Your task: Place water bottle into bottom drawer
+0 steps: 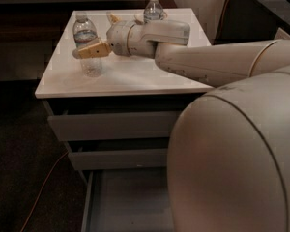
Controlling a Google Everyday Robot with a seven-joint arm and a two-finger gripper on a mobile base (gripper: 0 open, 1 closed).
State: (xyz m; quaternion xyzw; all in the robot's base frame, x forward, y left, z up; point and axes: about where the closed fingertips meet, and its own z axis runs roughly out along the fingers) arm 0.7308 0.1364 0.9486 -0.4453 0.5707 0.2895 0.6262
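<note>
The water bottle (85,41), clear and ribbed with a white-and-blue label, stands upright at the left of the white cabinet top (130,74). My gripper (94,36) is open right beside it. The near tan finger (93,50) crosses in front of the bottle's middle and the far finger (113,18) lies behind and to the right. The bottom drawer (128,202) is pulled out below, showing its shallow grey tray, partly hidden by my arm.
A second clear bottle with a white cap (153,7) stands at the back of the top, behind my wrist. The top drawer (111,124) and middle drawer (118,158) are slightly open. My arm's bulk (237,153) fills the lower right. An orange cable (43,182) runs along the dark floor at the left.
</note>
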